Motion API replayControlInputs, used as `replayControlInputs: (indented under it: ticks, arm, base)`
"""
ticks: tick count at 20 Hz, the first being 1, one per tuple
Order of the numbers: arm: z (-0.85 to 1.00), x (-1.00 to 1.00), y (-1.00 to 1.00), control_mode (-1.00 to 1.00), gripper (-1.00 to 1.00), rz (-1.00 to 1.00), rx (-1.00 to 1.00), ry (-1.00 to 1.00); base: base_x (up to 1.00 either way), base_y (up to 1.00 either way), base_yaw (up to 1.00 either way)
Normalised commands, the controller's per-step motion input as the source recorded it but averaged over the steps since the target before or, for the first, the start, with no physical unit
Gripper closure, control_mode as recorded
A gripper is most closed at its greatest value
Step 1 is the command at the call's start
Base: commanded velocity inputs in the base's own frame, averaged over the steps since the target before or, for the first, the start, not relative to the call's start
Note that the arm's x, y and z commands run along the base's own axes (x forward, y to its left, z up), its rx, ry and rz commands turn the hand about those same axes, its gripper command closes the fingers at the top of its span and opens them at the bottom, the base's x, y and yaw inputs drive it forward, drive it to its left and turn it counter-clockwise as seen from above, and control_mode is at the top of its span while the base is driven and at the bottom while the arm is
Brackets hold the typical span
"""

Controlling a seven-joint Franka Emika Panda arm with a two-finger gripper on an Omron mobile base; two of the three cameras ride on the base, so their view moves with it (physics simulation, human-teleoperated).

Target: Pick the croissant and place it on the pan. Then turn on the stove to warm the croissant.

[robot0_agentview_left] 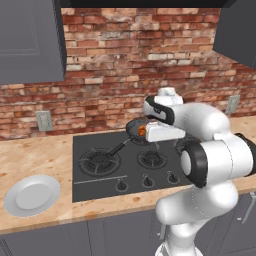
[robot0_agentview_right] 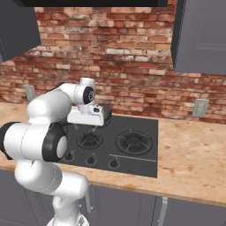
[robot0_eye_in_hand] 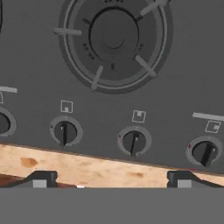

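The croissant (robot0_agentview_left: 142,131) shows as a small orange piece in the dark pan (robot0_agentview_left: 133,128), which sits on a rear burner of the black stove (robot0_agentview_left: 100,172) with its thin handle (robot0_agentview_left: 119,147) pointing front-left. My gripper (robot0_eye_in_hand: 113,181) is open and holds nothing. It hangs over the front of the stove (robot0_eye_in_hand: 39,87), pointing down at the row of knobs. A knob (robot0_eye_in_hand: 134,141) lies just ahead between the fingertips (robot0_eye_in_hand: 42,179), with another knob (robot0_eye_in_hand: 64,131) to its left and a third (robot0_eye_in_hand: 204,152) to its right. In the left base view the gripper (robot0_agentview_left: 158,144) is just right of the pan.
A pale grey plate (robot0_agentview_left: 31,195) lies on the wooden counter (robot0_agentview_left: 40,150) left of the stove. A ringed burner (robot0_eye_in_hand: 113,39) lies beyond the knobs. The brick wall (robot0_agentview_left: 115,70) has outlets and dark cabinets (robot0_agentview_left: 30,40) above. The counter (robot0_agentview_right: 194,154) extends to the right of the stove.
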Motion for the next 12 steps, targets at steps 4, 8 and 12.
replayControlInputs:
  ticks: [4,8,12]
  arm:
    - [-0.27,-0.16,-0.08,-1.0,-1.0,0.26,0.0,0.03]
    - [-0.27,-0.29,-0.18,-1.0,-1.0,0.23,0.0,0.02]
    - [-0.29,-0.21,-0.04,-1.0,-1.0,0.12,0.02,-0.05]
  base:
    - [0.0,0.0,0.0]
    - [0.0,0.0,0.0]
    - [0.0,0.0,0.0]
